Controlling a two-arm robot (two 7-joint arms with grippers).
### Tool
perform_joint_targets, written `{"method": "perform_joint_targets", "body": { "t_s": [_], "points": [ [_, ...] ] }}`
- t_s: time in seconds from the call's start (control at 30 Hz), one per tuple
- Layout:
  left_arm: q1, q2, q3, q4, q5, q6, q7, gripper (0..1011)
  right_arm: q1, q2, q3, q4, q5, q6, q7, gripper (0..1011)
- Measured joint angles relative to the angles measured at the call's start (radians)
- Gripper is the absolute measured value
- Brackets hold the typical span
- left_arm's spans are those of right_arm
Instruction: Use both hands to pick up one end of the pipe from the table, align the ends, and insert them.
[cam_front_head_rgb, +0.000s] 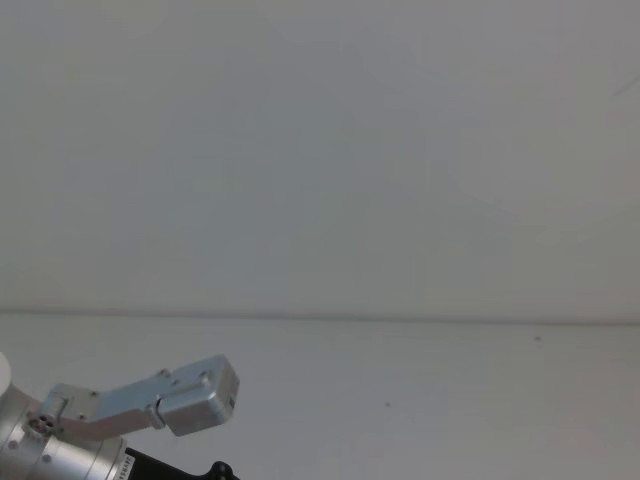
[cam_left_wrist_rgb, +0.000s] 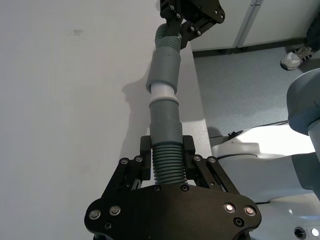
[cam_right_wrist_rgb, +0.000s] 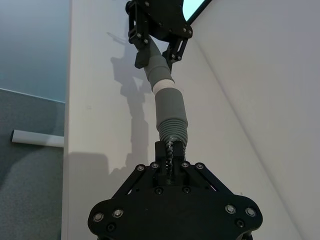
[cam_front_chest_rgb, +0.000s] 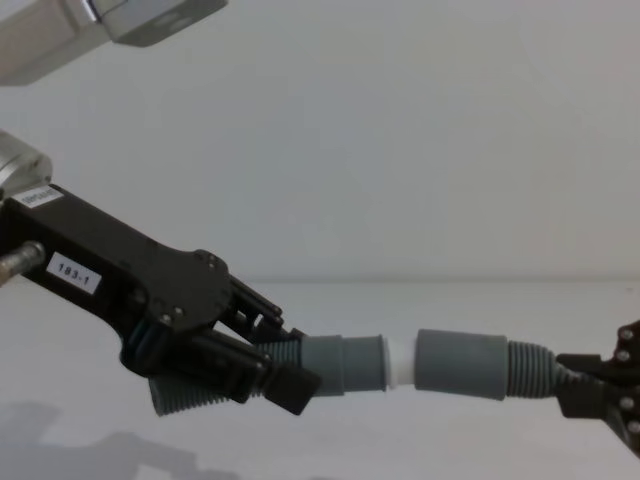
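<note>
Both grippers, left (cam_front_chest_rgb: 285, 375) and right (cam_front_chest_rgb: 590, 395), pinch their pipe pieces (cam_front_chest_rgb: 340, 368) (cam_front_chest_rgb: 470, 364) above the tabletop (cam_front_chest_rgb: 400, 450), white tip (cam_front_chest_rgb: 400, 362) between them at the collar mouth; push straight along one axis.

Left claw (cam_front_chest_rgb: 262, 372) clamped tight, reaching in from the left; right claw (cam_front_chest_rgb: 600, 395) likewise clamped, opposite it.

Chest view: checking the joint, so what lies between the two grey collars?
A short white tip bridges the left piece's collar and the right piece's collar.
</note>
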Motion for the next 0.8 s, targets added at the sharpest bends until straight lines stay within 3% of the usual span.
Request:
{"method": "perform_joint_targets", "body": {
  "t_s": [0.8],
  "points": [
    [-0.001,0.001,0.004,-0.004,-0.004,0.003,0.014,331,0.003,0.005,-0.009,-0.004,0.0,-0.002,0.006,59]
  ]
}}
